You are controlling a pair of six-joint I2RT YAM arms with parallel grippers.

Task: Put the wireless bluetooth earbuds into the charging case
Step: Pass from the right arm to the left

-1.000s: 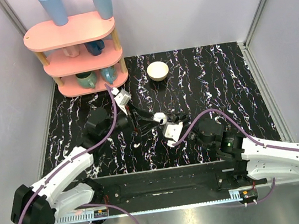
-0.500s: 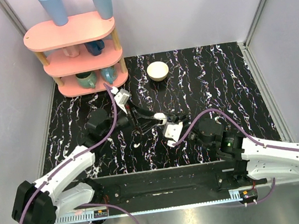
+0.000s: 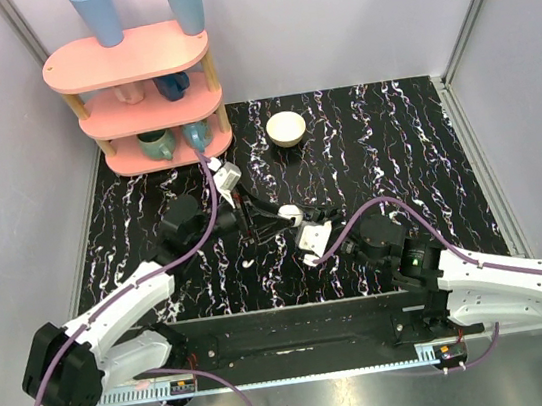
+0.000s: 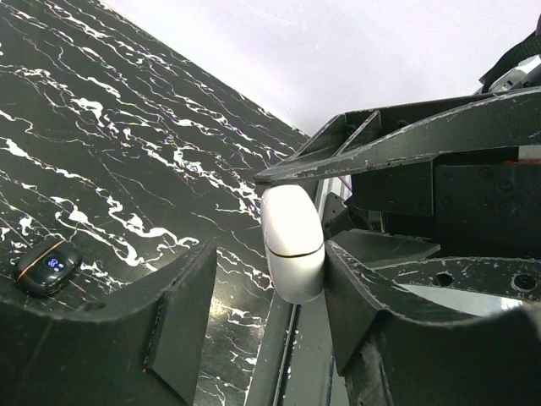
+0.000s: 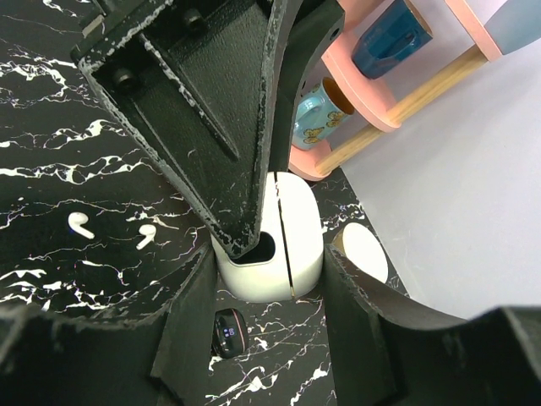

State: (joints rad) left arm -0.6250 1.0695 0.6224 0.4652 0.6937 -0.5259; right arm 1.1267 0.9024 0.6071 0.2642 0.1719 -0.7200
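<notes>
At the near edge of the black marble table [image 3: 394, 145], the two arms reach inward and meet over the middle of the surface. The right gripper [image 5: 266, 264] has its fingers pressed against the two sides of the charging case [image 5: 275, 254], pinching it and holding it above the table. In the right wrist view a seam runs down the white shell, with a dark recess beside it. The left gripper [image 4: 270, 254] comes in from the other side with its fingers spread around the same case. One finger lies close against the case and the other stands apart from it. One dark fingertip [image 5: 241, 237] sits right at that recess.

The wireless bluetooth earbuds [image 5: 80, 224] are not in the case — both lie loose on the marble, near each other and off to one side of the grippers. A small black block [image 5: 226, 331] with a lit display rests on the table just below the case.

Farther back stands a white bowl [image 3: 286, 128]. In the far left corner is a pink shelf [image 3: 131, 66] holding cups, with two blue tumblers [image 3: 95, 14] on its top tier.
</notes>
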